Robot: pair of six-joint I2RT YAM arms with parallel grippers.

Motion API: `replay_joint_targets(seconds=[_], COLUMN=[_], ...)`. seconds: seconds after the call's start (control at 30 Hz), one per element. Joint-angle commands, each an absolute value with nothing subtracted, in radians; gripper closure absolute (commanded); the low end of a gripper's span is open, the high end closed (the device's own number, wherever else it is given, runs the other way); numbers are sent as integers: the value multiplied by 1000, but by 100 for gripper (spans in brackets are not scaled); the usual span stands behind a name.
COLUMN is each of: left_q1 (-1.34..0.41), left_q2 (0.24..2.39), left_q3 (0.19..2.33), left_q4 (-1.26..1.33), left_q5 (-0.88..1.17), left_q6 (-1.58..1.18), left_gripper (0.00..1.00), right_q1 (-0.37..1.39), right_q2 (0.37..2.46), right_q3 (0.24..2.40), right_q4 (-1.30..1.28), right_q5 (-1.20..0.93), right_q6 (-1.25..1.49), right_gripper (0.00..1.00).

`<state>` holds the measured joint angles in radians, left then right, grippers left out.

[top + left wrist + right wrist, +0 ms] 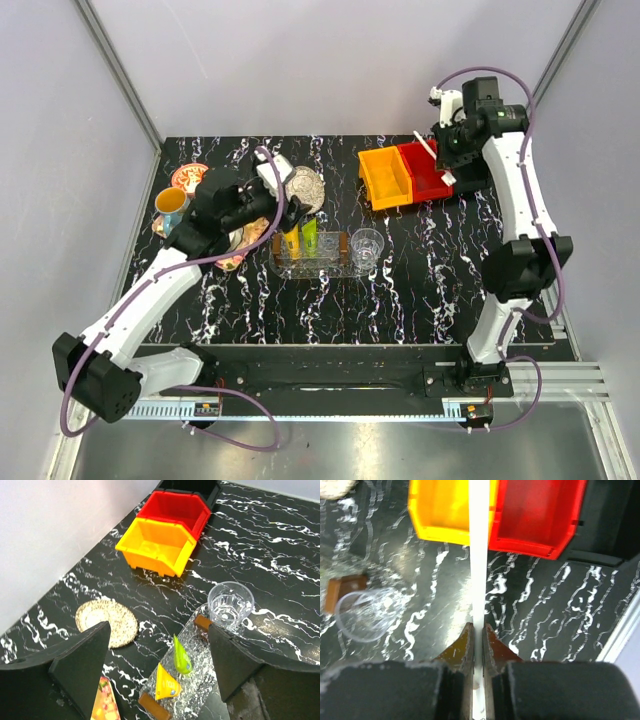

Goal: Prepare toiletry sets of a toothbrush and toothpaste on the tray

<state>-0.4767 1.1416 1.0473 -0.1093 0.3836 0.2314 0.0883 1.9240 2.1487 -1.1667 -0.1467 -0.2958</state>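
The clear patterned tray [335,268] [205,676] lies mid-table with brown handles at its ends. On it lie two toothpaste tubes side by side: an orange-yellow tube [291,243] [167,682] and a lime green tube [310,238] [182,657]. My left gripper [275,207] [157,628] hovers above the tray's left part, open and holding nothing. At the back right, my right gripper [447,165] [478,630] is raised near the bins and shut on the slim white toothbrush [431,150] [480,555]. The brush sticks out past the fingertips.
A clear glass [367,247] [230,602] [362,615] stands at the tray's right end. A yellow bin [385,178] [157,545] and a red bin [425,168] [175,510] sit at the back. A round patterned dish [306,187] [106,622] and a colourful tray with cups [185,215] lie to the left.
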Motion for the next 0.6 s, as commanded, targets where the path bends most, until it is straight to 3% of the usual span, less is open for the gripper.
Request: replay_joint_targets(seconds=[0.0,0.57], left_q1=[-558,-884], left_q2=[1169,1253], left_q3=[1160,1167], left_q4=[-173,-147], left_q5=[344,-60], left_q6=[366,888], left_gripper=[17,21], right_q1=[129,365], right_q2=[1806,1720], right_q3=[2102,1973], right_q4=[-1296,-1419], right_q5=[-334,-681], right_q6=[-336,-379], right_gripper=[100,100])
